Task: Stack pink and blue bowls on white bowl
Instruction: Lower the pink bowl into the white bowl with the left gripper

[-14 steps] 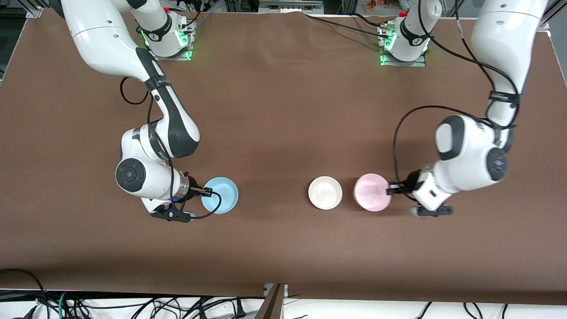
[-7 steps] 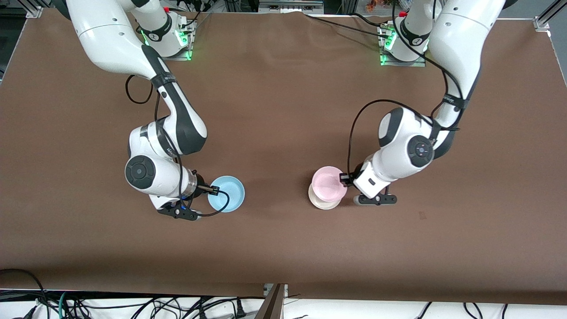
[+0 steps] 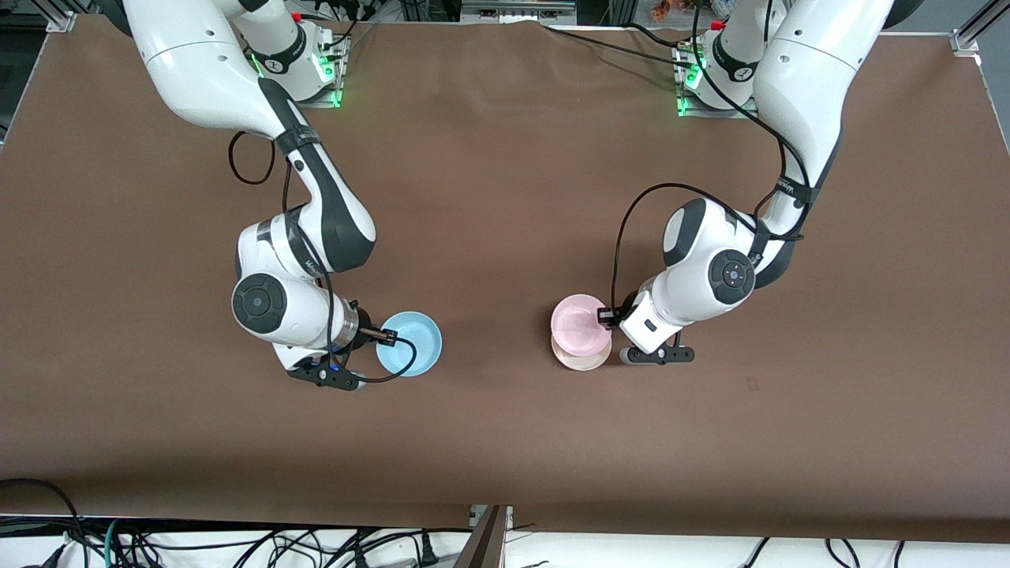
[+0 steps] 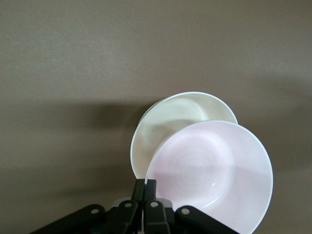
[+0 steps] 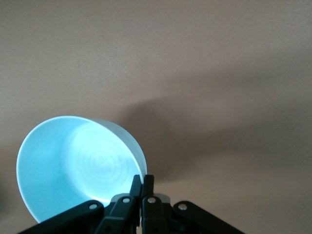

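Your left gripper is clamped on the rim of the pale pink round plastic bowl, holding it in the air over the white round plastic bowl. From the front you see only a crescent of the white bowl on the brown table below the pink one. The left wrist view shows more: the pink bowl sits off-centre and tilted over the white bowl, fingers pinched on its rim.

Your right gripper grips the rim of the light sky-blue round plastic bowl, well apart from the others toward the right arm's end. The right wrist view shows that bowl tilted, fingers closed on its edge.
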### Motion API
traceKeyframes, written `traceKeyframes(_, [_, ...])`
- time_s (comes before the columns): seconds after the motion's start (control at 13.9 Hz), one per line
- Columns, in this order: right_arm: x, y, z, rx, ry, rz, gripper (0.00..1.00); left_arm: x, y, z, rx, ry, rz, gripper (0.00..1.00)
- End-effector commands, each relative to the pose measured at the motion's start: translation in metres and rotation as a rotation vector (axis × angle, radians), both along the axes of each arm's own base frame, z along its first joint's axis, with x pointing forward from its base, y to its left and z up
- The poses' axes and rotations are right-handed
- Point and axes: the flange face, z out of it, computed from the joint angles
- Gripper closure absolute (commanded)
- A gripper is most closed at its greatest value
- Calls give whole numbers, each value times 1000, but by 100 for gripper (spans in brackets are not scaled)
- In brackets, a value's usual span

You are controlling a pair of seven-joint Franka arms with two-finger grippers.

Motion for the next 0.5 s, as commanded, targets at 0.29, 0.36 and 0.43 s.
traceKeyframes(0.29, [8,3,17,20,-30,-16,100,13,-1,3,0,-61,41,100])
traceKeyframes(0.36, [8,3,17,20,-30,-16,100,16,1,6,-1,-66,43,100])
traceKeyframes(0.43, [9,3,19,21,-34,-16,100,18,4,8,1,-72,45,100])
